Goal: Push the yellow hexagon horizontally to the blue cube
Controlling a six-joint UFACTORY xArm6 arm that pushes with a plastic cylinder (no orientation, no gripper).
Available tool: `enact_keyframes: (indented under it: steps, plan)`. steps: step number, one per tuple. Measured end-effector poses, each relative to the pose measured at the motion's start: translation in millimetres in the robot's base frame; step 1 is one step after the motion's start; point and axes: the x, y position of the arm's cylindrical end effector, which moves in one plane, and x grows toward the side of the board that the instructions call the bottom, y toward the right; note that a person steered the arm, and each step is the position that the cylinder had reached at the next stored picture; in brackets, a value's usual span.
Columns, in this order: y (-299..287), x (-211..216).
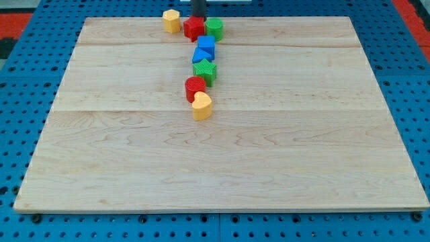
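Pincer is not the right word on this arm: it ends in a straight dark rod, so nothing can open, close or hold. Only a short piece of the rod (198, 8) shows at the view's top edge. Its lower end, my tip (198, 17), stands at the far edge of the wooden board (222, 161), just behind the red star block (194, 28); whether it touches that block cannot be told.

The yellow hexagon (172, 21) lies near the view's top, a little left of the centre, just beside the red star on its left. It seems to touch it or nearly so. On the right of the red star sits a green cylinder (214, 29), close against it. These three make a short row along the far edge.

Below this row a chain of blocks runs toward the view's bottom. The blue cube (206, 45) comes first, just under the green cylinder and the red star. A second blue block (201, 56), whose shape is not clear, sits directly below and touches it. Then comes a green star (205, 70), then a red cylinder (195, 87), and last a yellow heart block (201, 106), each one touching the next.

The yellow hexagon is higher in the view than the blue cube and to its left, with the red star between them.
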Motion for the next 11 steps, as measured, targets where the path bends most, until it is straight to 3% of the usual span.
enact_keyframes:
  steps: [5,7,9,10,11]
  plan:
    - [-143,1]
    - [-157,69]
    - [-201,6]
    - [-204,52]
    - [-131,68]
